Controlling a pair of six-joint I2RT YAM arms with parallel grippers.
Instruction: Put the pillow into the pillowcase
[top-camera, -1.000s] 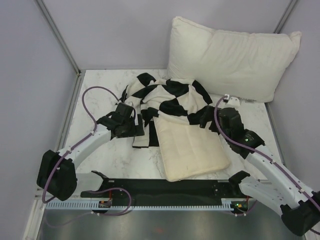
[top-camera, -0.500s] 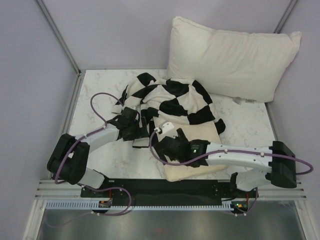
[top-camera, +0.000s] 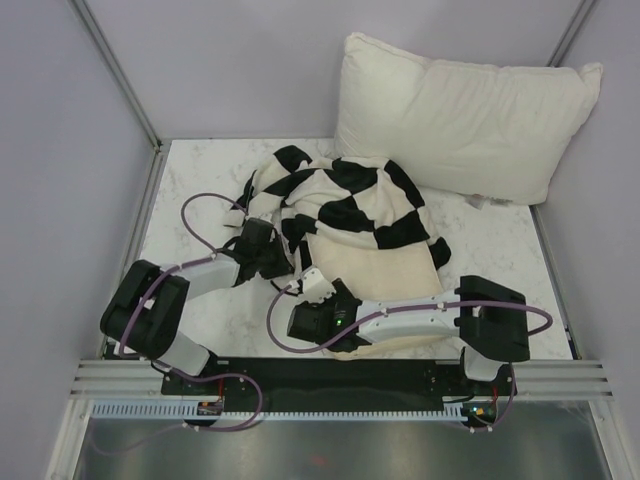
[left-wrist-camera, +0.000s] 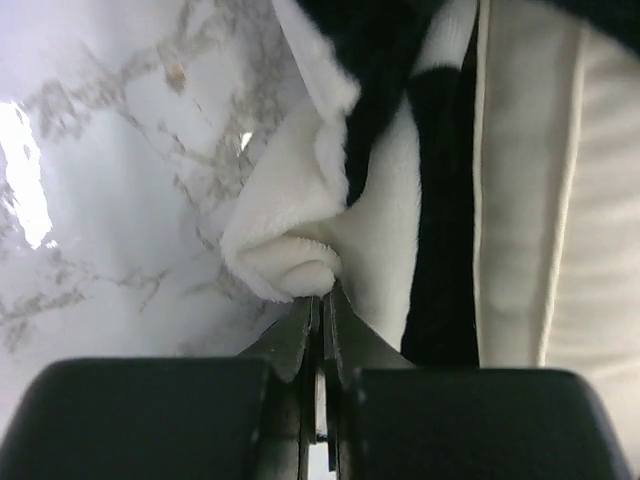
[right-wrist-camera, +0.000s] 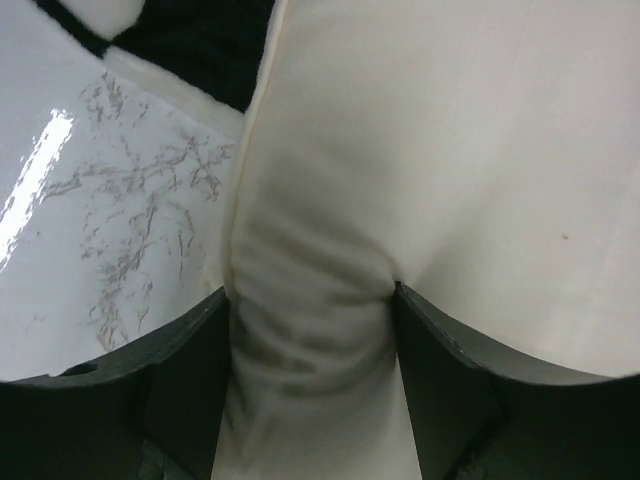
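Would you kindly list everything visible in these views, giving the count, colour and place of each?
pillow: one, cream, middle of the table, far end under the pillowcase.
pillowcase: one, black-and-white checks, bunched over the pillow's far end.
large pillow: one, white, propped at the far right against the wall.
table: one, white marble, beneath everything.
cables: two, purple, one looping along each arm.
left fingers: one pair, dark, shut on the pillowcase's white edge at its left side.
right fingers: one pair, dark, clamped on the pillow's near-left corner.
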